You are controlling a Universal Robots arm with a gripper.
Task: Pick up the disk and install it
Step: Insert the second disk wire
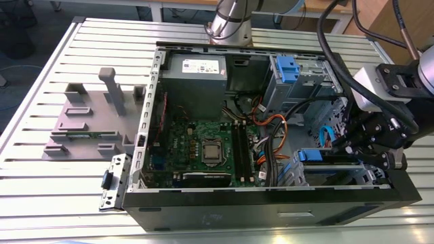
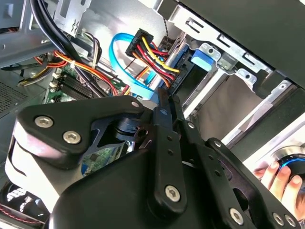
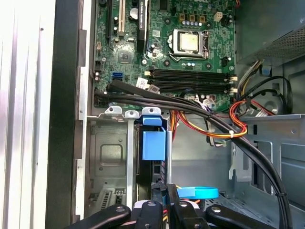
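The disk stands on edge in the drive bay at the front corner of the open computer case, on the exterior view's right, with its blue bracket showing at the bay's mouth. In the second wrist view the disk runs into the slot beside a blue tab. My gripper hangs over the bay, its black fingers close together right at the disk's near end. Both wrist views show the gripper nearly shut, most likely with something clamped between the fingers.
Black, orange and blue cables cross beside the bay. The motherboard fills the case floor and the grey power-supply box sits at the back. A grey plastic stand lies outside the case. A person's hand rests nearby.
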